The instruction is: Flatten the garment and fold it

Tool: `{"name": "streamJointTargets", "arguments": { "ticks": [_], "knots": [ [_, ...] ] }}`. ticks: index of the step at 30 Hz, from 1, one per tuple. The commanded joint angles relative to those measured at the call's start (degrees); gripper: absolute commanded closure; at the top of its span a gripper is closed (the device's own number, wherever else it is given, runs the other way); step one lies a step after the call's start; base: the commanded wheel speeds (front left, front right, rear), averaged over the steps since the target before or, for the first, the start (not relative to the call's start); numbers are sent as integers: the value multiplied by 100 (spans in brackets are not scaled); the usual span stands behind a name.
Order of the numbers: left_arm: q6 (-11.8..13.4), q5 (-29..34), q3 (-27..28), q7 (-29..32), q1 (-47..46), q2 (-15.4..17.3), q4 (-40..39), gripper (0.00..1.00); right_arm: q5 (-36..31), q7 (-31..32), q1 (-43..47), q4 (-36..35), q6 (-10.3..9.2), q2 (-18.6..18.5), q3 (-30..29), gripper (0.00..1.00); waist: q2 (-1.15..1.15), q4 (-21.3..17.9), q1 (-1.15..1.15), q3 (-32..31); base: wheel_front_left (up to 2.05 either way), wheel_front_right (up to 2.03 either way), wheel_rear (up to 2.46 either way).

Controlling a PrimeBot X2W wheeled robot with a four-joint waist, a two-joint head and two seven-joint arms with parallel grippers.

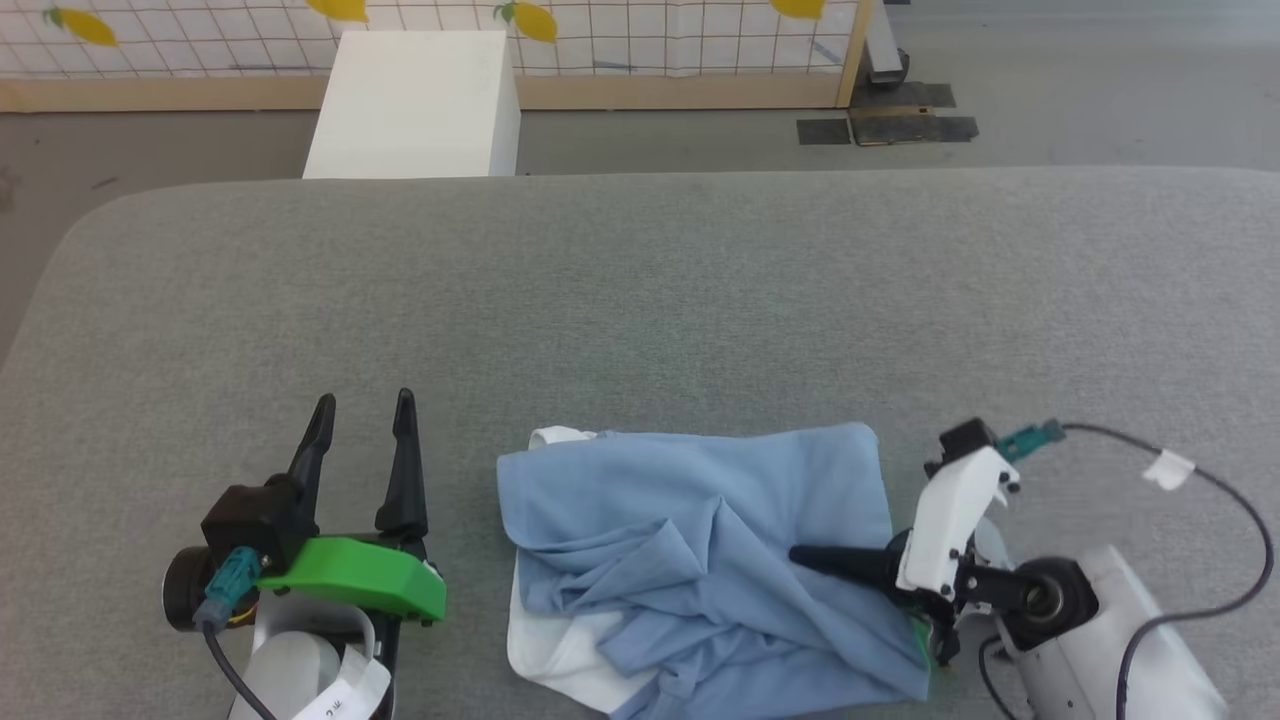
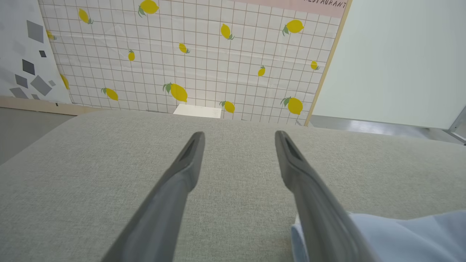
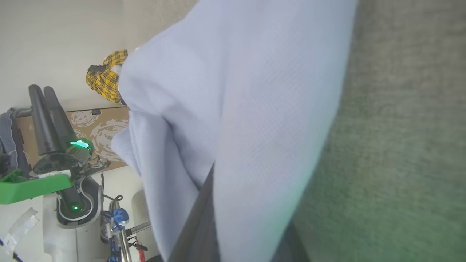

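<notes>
Garment [image 1: 700, 540] lies rumpled at the lower centre of the head frame on the grey bench [image 1: 640, 300]. White collar pokes out at its upper left corner, and more white cloth shows at its lower left. Right hand [image 1: 800, 555], at the lower right, points left and pinches the garment's right edge. One dark finger lies on top, and in the right wrist frame blue cloth runs between both fingers. Left hand [image 1: 362, 405], at the lower left, is spread and grips nothing, near the garment's left edge.

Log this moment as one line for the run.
garment: crumpled | left tool: open, off garment | right tool: astride garment edge, grip unclear
</notes>
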Motion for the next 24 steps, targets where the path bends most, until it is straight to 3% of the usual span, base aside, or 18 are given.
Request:
{"name": "streamJointTargets", "arguments": {
  "ticks": [1, 7, 13, 17, 24],
  "knots": [
    [28, -44, 13, -21, -66, -15, -29, 0, -179, 65, -150, -198, -8, -72, 8, 100, 0, -77, 0, 27, 0, 0, 0],
    [16, 14, 111, -21, -139, -11, -158, 0, -1914, 161, -610, -1159, -8, -614, 412, 100, 0, -572, 0, 217, 0, 0, 0],
    [-10, 131, 113, -21, -332, 17, -360, 0, -3877, 147, -1284, -1704, -8, -1206, 910, 100, 0, -1325, 0, 592, 0, 0, 0],
    [-28, 230, 55, -21, -504, 97, -485, 0, -4570, -115, -1647, -1707, -8, -1378, 998, 100, 0, -1804, 0, 896, 0, 0, 0],
    [-45, 359, -1, -14, -773, 354, -635, 0, -5417, -866, -2106, -1248, -8, -1409, 519, 100, 0, -2429, 0, 1441, 0, 0, 0]
  ]
}}
